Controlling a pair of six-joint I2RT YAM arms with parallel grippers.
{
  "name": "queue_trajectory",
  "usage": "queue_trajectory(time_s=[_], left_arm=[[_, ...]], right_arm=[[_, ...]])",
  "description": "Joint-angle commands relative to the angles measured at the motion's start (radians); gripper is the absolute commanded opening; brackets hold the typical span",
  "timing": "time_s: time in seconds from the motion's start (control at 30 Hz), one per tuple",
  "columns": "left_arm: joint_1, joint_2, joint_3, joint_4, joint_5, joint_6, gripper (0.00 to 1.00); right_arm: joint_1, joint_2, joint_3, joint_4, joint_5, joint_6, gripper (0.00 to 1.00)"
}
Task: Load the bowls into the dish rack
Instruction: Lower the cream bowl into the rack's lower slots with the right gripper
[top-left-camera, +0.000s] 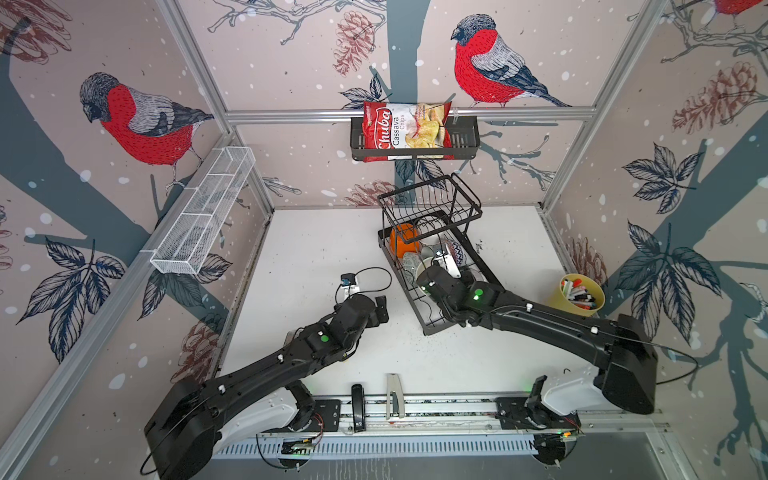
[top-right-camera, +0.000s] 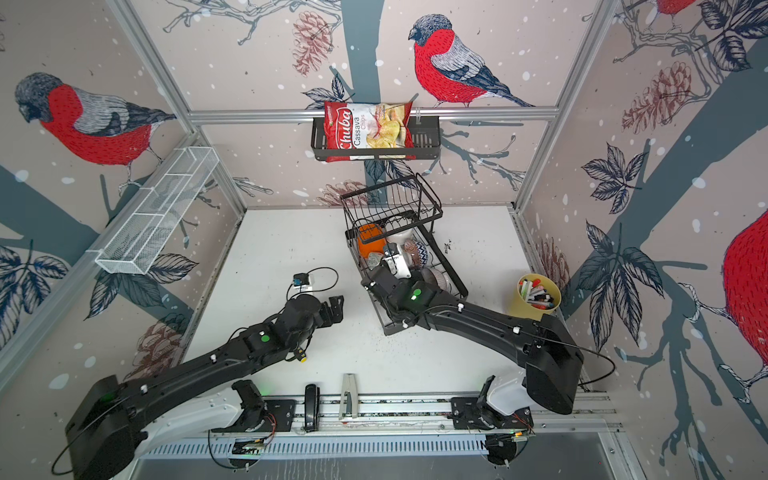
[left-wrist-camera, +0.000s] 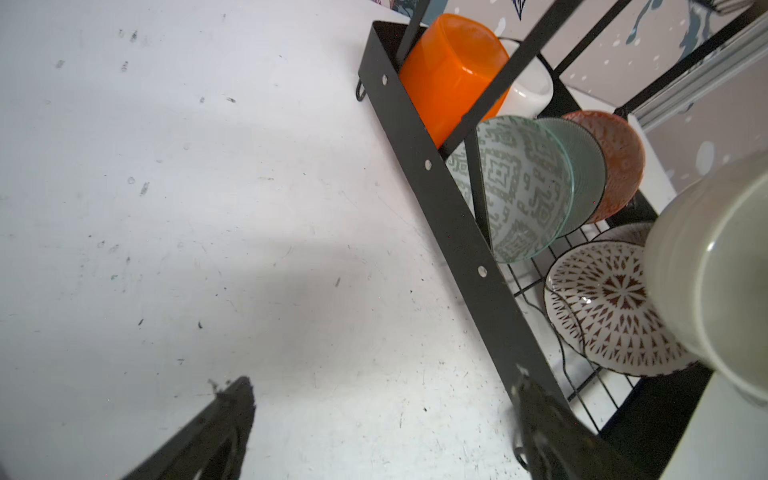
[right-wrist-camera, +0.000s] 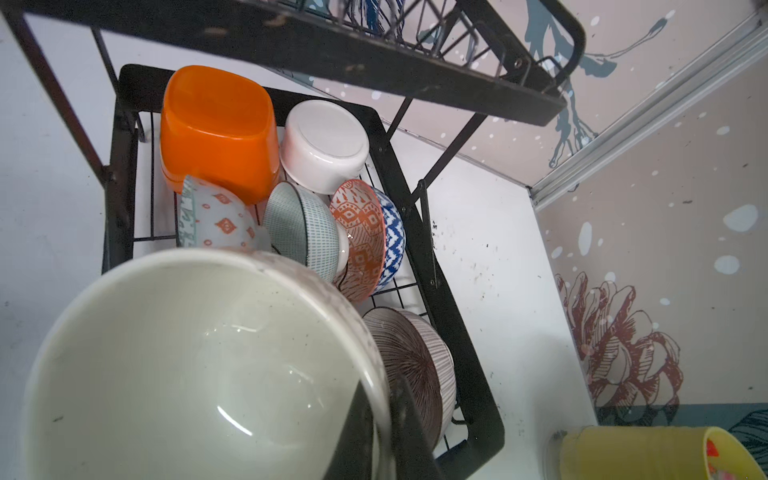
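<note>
The black dish rack (top-left-camera: 432, 330) (top-right-camera: 390, 330) stands right of centre on the table. Its lower tray (right-wrist-camera: 478, 399) holds several bowls on edge: plain orange (right-wrist-camera: 216, 129), plain white (right-wrist-camera: 324, 145), green-striped (right-wrist-camera: 303, 224), orange-patterned (right-wrist-camera: 361, 237), blue zigzag (right-wrist-camera: 395, 237) and mauve-striped (right-wrist-camera: 411, 365). My right gripper (right-wrist-camera: 382, 419) is shut on the rim of a large cream bowl (right-wrist-camera: 187, 365) (left-wrist-camera: 715, 270), tilted above the tray's near half. My left gripper (left-wrist-camera: 382, 378) (top-left-camera: 380, 309) hangs open over bare table just left of the rack, with nothing between its fingers.
The rack's raised wire basket (top-left-camera: 428, 199) overhangs the tray's far end. A yellow cup of markers (top-left-camera: 579, 293) stands right of the rack. A small camera with a cable (top-left-camera: 349, 284) is mounted by the left gripper. On the walls hang a chips basket (top-left-camera: 415, 137) and a white mesh shelf (top-left-camera: 203, 212).
</note>
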Motion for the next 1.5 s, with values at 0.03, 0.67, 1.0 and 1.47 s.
queue_trajectory(time_s=[0.03, 0.67, 1.0, 1.47], left_arm=[[0.017, -0.069, -0.003, 0.037, 0.024, 0.011, 0.96], [0.027, -0.258, 0.015, -0.038, -0.048, 0.023, 0.96], [0.027, -0.298, 0.012, -0.074, -0.085, 0.018, 0.97], [0.031, -0.297, -0.015, 0.071, -0.072, 0.107, 0.96]], right_arm=[[0.042, 0.032, 0.001, -0.009, 0.173, 0.028, 0.0], [0.141, 0.194, -0.061, -0.005, 0.398, -0.011, 0.0], [0.155, 0.29, -0.047, -0.096, 0.447, 0.075, 0.0], [0.107, 0.425, 0.025, -0.305, 0.516, 0.284, 0.0]])
